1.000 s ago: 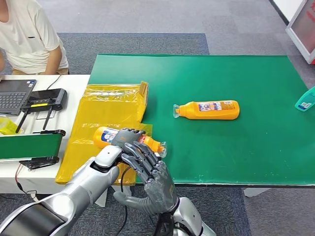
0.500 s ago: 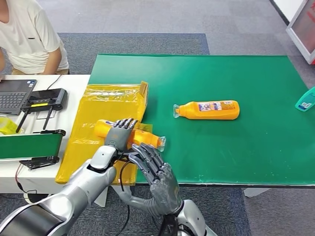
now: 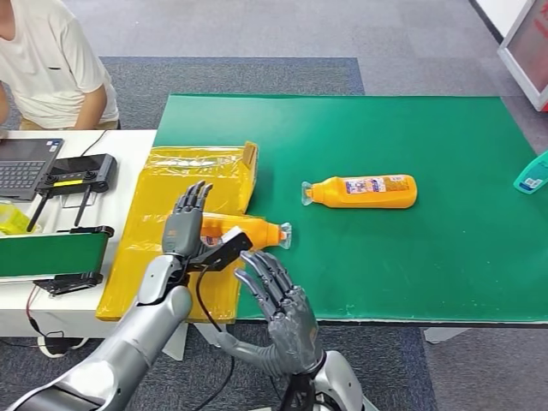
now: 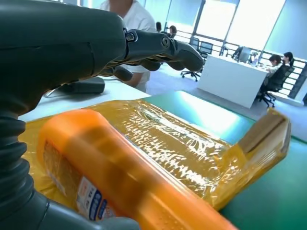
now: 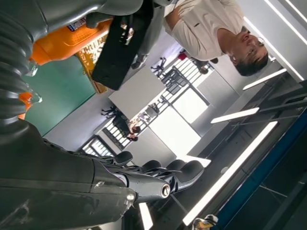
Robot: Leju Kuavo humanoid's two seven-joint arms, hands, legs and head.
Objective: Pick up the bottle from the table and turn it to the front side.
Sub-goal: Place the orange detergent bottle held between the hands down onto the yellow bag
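An orange bottle (image 3: 248, 230) lies on its side, its base end on the yellow plastic bag (image 3: 187, 184) and its clear cap over the green mat (image 3: 388, 274). My left hand (image 3: 182, 224) hovers over the base end with fingers spread and raised, gripping nothing. In the left wrist view the bottle (image 4: 119, 177) lies under the stretched fingers (image 4: 163, 45). My right hand (image 3: 284, 300) is open, palm up, at the table's front edge, short of the cap. The right wrist view catches the bottle (image 5: 68, 40) too. A second orange bottle (image 3: 362, 191) lies mid-mat.
A teal bottle (image 3: 533, 174) lies at the mat's right edge. On the white table to the left are a laptop (image 3: 22, 163), a black controller (image 3: 80, 171) and a small green conveyor (image 3: 51, 253). A person in a white shirt (image 3: 51, 60) sits behind it.
My left hand has let go of the bottle and lifted its fingers apart. The bottle now lies on the bag's edge. My right hand has shifted a little to the right at the front edge.
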